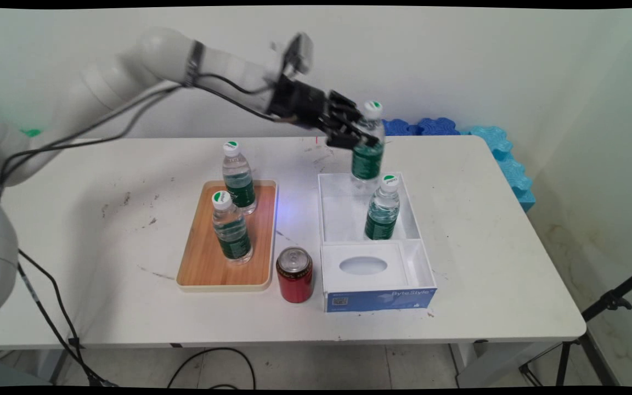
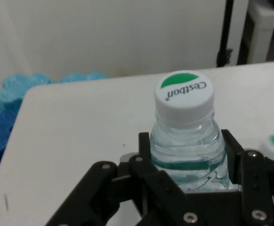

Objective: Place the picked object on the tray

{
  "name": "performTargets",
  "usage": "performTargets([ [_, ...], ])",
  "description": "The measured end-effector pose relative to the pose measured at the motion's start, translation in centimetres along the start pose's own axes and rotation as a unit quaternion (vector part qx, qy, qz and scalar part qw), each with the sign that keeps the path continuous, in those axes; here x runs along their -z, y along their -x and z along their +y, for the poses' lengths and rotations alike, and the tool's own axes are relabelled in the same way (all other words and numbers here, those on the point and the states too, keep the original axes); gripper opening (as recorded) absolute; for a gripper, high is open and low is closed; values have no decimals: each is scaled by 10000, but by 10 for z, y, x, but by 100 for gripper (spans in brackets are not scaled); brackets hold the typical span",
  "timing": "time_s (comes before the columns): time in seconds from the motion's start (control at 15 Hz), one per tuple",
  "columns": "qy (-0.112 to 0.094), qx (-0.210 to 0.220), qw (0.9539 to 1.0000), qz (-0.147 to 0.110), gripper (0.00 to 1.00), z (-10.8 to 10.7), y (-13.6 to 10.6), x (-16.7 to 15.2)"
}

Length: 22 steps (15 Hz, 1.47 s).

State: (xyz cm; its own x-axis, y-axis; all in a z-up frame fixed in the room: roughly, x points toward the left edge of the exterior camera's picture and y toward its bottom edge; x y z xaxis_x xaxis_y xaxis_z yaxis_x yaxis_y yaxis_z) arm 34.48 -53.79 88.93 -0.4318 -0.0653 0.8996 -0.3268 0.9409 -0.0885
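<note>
1. The gripper is clamped on a water bottle, at its shoulder just under the white cap. In the hand view the two fingers press the clear plastic from both sides, and the cap stands above them.
2. Bottle is upright, long axis vertical. It hangs over the back edge of the white box; I cannot tell if its bottom is touching the box floor or is a bit above it.
3. The arm comes from the upper left, so the bottle is on the far right end of the arm, at the back-centre of the table.
4. Nearest neighbour: a second bottle stands inside the same box compartment, just in front and a bit right of the held one. Its cap is seen at the right edge of the hand view.
5. In the front part of the box is a tissue pack w/ oval opening.
6. Left of the box: a red can on the table, then a wooden tray w/ two more bottles, rear one and front one, well apart from the gripper.
7. Nothing stands btw. the held bottle and the box floor; only the second bottle is close.
</note>
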Motion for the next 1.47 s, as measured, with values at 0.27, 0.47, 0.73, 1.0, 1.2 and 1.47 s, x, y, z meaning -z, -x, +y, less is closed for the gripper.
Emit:
performTargets([
  [0.27,139,-58,9997,212,0,5,-17,84],
  [0.47,297,-173,9990,272,0,10,-17,143],
  [0.73,471,-273,9984,179,0,19,0,207],
  [1.0,634,-329,9974,49,0,31,22,253],
  [1.2,678,-419,9968,-115,0,39,42,280],
  [1.47,618,-545,9960,-337,0,47,70,301],
])
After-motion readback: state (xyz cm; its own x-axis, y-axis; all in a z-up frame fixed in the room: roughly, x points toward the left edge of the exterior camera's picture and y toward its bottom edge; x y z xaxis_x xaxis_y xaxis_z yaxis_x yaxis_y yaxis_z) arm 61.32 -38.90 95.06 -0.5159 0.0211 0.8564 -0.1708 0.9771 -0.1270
